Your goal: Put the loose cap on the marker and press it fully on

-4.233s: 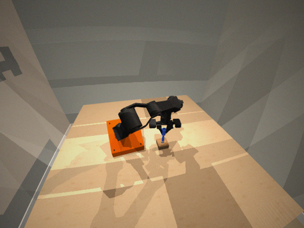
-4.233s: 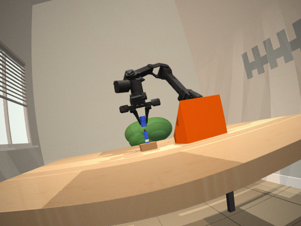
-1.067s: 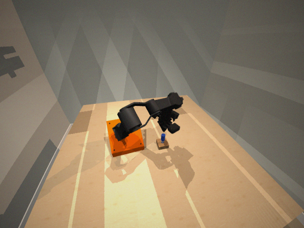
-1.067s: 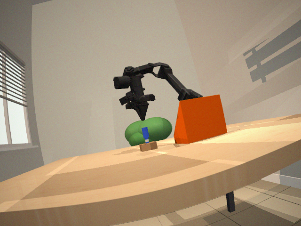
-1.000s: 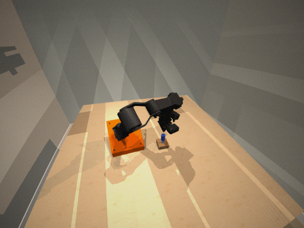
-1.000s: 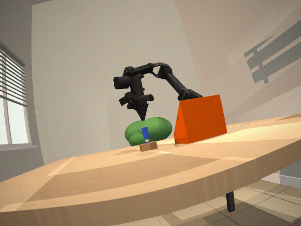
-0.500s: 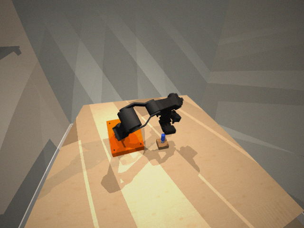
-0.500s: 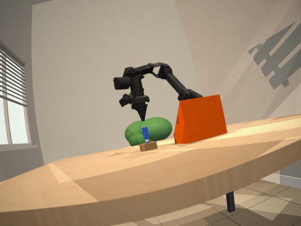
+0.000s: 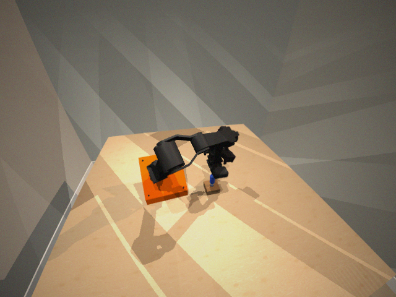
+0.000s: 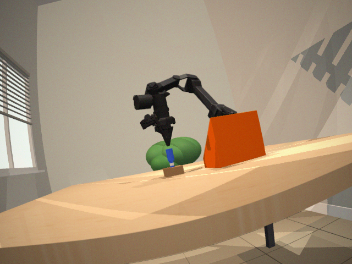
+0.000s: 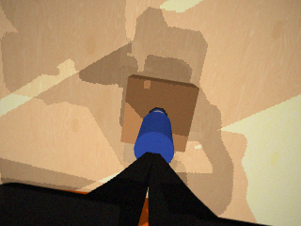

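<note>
The blue cap (image 9: 211,179) (image 10: 169,155) (image 11: 154,143) sits upright over the top of the marker. A short pale part of the marker (image 10: 171,164) shows below it, just above the holder block. Whether the cap is fully seated cannot be told. The brown holder block (image 9: 213,191) (image 10: 173,171) (image 11: 175,101) stands flat on the table. My gripper (image 10: 168,145) (image 11: 151,159) is shut with nothing between its fingertips. It points down just above the cap's top, with a small gap in the exterior view. In the wrist view the fingertips overlap the cap's near edge.
The orange base block (image 9: 164,188) (image 10: 237,139) stands beside the holder block, with the arm mounted on it. The arm reaches over from it. A green rounded shape (image 10: 187,150) shows behind the marker in the exterior view. Shadows and light bands cross the wooden table (image 9: 230,239) (image 10: 113,198).
</note>
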`<state>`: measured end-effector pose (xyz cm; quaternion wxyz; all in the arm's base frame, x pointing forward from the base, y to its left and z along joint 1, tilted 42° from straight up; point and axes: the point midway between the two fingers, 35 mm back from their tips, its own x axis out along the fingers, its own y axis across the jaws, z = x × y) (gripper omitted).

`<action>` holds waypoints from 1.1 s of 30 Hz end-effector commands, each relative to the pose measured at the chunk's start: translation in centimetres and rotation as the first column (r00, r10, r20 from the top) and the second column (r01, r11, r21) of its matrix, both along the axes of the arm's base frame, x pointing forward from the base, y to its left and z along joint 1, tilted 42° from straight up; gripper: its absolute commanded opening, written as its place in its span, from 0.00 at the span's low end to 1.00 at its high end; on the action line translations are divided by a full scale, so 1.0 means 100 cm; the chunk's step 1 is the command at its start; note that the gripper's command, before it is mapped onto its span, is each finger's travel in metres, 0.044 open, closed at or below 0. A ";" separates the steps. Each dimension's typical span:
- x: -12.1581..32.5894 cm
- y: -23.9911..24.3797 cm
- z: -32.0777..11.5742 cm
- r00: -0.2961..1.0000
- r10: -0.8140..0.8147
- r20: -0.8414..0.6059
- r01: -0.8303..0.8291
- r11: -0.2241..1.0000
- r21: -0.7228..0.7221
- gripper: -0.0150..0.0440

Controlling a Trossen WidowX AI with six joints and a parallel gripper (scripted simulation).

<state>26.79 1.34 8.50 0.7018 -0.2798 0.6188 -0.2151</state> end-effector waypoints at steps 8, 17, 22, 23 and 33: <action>0.003 -0.012 -0.012 1.000 0.004 0.000 -0.004 1.000 -0.006 0.25; 0.003 -0.010 -0.011 1.000 0.003 0.003 -0.003 1.000 0.001 0.25; -0.001 0.026 0.026 1.000 0.005 -0.001 -0.005 1.000 0.006 0.25; -0.004 0.036 0.037 1.000 0.005 -0.002 -0.005 1.000 0.005 0.25; -0.010 0.049 0.054 1.000 0.005 -0.003 -0.005 1.000 0.002 0.34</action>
